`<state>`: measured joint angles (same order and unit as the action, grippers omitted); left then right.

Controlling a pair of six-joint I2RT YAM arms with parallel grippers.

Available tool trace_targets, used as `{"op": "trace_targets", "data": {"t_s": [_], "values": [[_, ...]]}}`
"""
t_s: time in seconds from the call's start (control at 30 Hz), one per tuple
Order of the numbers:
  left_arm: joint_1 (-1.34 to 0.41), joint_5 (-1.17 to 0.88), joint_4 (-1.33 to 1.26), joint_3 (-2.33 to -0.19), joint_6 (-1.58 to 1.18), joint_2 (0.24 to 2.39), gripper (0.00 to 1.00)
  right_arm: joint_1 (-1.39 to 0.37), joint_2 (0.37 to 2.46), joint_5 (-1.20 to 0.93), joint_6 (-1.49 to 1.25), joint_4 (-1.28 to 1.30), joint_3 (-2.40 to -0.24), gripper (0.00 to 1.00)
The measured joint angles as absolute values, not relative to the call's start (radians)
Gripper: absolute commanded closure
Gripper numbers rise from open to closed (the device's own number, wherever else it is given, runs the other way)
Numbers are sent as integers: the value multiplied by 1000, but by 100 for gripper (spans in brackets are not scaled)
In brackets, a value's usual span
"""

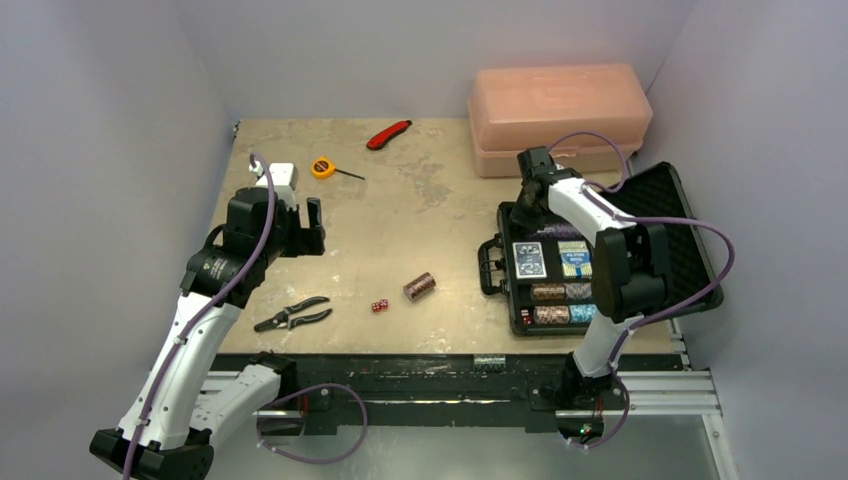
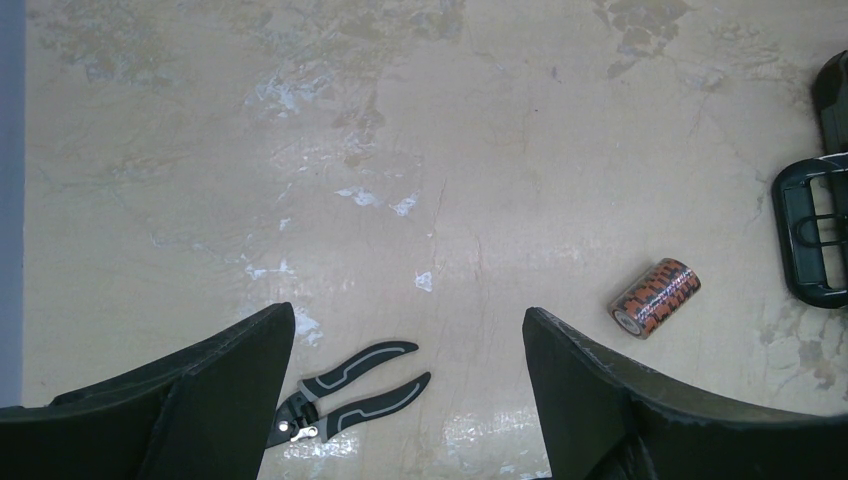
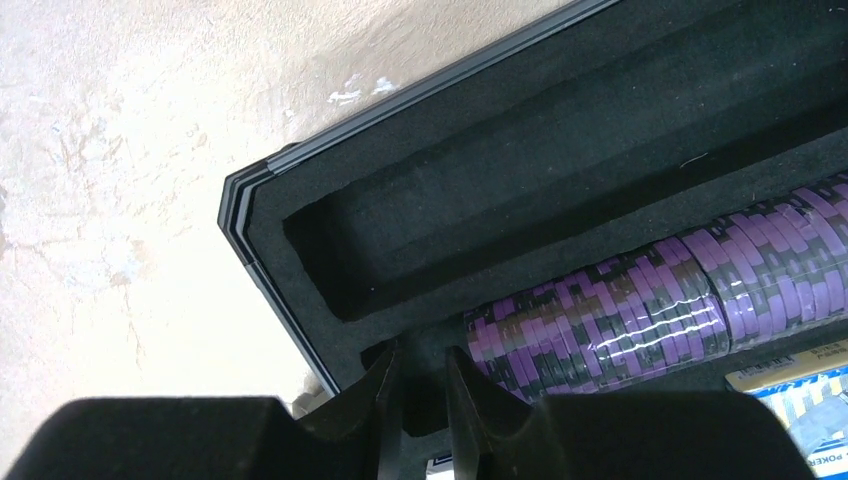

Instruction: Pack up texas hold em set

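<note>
The black case [image 1: 507,222] lies open at the right, its lid [image 1: 690,225] folded back. It holds two blue card decks [image 1: 550,260] and several chip rolls [image 1: 560,304]. A brown-orange chip roll [image 1: 419,287] and small red dice [image 1: 379,306] lie on the table. My right gripper [image 1: 527,205] is at the case's far left corner, its jaws nearly closed on nothing [image 3: 420,375], beside a purple chip roll [image 3: 640,310] and below an empty foam slot [image 3: 480,200]. My left gripper [image 1: 305,228] is open and empty above the table [image 2: 408,320], with the loose chip roll [image 2: 655,297] to its right.
Black pliers [image 1: 292,315] lie near the front left, also in the left wrist view [image 2: 345,400]. A yellow tape measure [image 1: 323,167] and a red knife [image 1: 389,134] lie at the back. A pink plastic box [image 1: 560,110] stands behind the case. The case handle [image 2: 810,240] faces the table's middle.
</note>
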<state>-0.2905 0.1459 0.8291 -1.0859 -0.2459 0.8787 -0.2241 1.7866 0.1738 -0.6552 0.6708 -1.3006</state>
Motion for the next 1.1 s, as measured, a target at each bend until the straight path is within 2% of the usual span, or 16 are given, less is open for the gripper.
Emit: {"op": "trace_targets", "data": {"t_s": [0.2, 0.27, 0.37, 0.43, 0.77, 1.1], "values": [[-290, 146, 829, -1086, -246, 879, 16, -226, 1782, 168, -645, 662, -1300, 50], [-290, 146, 829, -1086, -246, 879, 16, -230, 1771, 162, -641, 658, -1299, 40], [-290, 146, 829, -1086, -246, 879, 16, -248, 1740, 165, -636, 669, -1299, 15], [-290, 146, 829, -1086, -246, 879, 16, -271, 1715, 175, -630, 679, -1300, 7], [-290, 146, 829, -1086, -246, 876, 16, -393, 1677, 288, -621, 780, -1299, 2], [-290, 146, 829, -1086, -246, 875, 16, -478, 1530, 301, -633, 821, -1180, 1]]}}
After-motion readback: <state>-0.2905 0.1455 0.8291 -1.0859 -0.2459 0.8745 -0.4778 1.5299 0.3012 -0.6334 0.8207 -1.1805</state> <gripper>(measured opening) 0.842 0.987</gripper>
